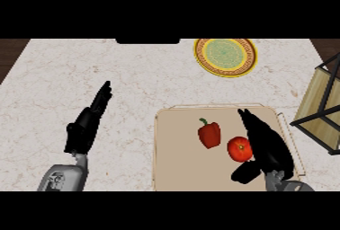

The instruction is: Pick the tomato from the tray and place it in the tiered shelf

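Tomato (239,149) is lying on the tray (178,152), just right of the red pepper (209,134). Your right hand (269,143) is hovering released beside it, fingers straight. You are needing a square wrap clear of the pepper before lifting toward the tiered shelf (319,105).

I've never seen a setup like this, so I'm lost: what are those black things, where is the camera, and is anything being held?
You are looking down from the robot's head at a marble counter. The two black shapes are its hands. The left hand rests open on the left. The right hand lies open over a beige tray, beside a tomato, not gripping it. A red bell pepper shares the tray. Further off are a patterned plate and a tiered shelf.
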{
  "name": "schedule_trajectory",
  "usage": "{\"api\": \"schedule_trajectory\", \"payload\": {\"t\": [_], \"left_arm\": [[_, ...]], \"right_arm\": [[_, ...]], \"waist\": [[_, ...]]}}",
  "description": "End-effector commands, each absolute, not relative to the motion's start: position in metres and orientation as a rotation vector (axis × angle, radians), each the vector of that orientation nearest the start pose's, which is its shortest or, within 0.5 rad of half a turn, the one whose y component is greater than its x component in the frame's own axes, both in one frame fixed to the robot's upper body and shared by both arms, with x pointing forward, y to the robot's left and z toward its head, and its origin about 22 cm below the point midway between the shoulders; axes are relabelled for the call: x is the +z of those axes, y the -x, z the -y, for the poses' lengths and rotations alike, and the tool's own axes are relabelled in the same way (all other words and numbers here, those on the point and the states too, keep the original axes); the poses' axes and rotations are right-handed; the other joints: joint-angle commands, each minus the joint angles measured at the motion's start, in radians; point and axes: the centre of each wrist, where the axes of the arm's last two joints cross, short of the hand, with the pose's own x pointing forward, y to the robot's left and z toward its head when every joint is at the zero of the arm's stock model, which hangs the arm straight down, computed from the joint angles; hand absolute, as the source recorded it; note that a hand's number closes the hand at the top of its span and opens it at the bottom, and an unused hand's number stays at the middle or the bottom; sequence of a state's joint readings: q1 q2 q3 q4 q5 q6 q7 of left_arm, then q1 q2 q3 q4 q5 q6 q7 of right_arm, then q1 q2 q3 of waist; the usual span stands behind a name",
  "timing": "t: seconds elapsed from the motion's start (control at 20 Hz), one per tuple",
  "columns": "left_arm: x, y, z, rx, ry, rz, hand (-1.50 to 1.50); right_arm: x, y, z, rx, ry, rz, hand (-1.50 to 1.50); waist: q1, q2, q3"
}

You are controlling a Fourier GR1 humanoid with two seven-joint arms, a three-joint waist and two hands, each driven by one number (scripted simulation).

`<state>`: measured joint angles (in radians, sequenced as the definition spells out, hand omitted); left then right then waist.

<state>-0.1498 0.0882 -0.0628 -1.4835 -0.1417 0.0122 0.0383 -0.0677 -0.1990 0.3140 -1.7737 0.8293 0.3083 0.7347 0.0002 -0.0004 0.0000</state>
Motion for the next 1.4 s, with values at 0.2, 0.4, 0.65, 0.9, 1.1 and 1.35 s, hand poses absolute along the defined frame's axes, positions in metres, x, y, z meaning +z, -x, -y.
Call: {"api": "schedule_trajectory", "payload": {"t": [0.2, 0.4, 0.65, 0.9, 1.1, 1.35], "left_arm": [[0.005, -0.287, -0.208, -0.271, -0.101, 1.576, 0.0], [0.006, -0.284, -0.219, -0.262, -0.103, 1.576, 0.0], [0.014, -0.282, -0.222, -0.247, -0.099, 1.575, 0.0], [0.008, -0.275, -0.216, -0.259, -0.11, 1.58, 0.0], [0.009, -0.273, -0.229, -0.209, -0.162, 1.566, 0.0], [0.012, -0.277, -0.241, -0.199, -0.171, 1.549, 0.0]], "right_arm": [[0.052, -0.231, 0.197, 0.961, 0.757, 0.946, -1.5], [0.035, -0.232, 0.184, 1.039, 0.737, 0.91, 1.5], [0.032, -0.241, 0.182, 1.106, 0.814, 0.924, 1.5], [0.043, -0.232, 0.176, 1.088, 0.821, 0.998, 1.5], [0.046, -0.188, 0.244, 1.353, 0.548, 1.216, 1.5], [0.061, -0.169, 0.263, 1.559, 0.284, 1.414, 1.5]], "waist": [[-0.004, 0.0, 0.0], [-0.001, 0.0, 0.0], [0.001, 0.0, 0.0], [0.0, 0.0, 0.0], [-0.047, -0.011, 0.004], [-0.089, -0.023, 0.01]]}}
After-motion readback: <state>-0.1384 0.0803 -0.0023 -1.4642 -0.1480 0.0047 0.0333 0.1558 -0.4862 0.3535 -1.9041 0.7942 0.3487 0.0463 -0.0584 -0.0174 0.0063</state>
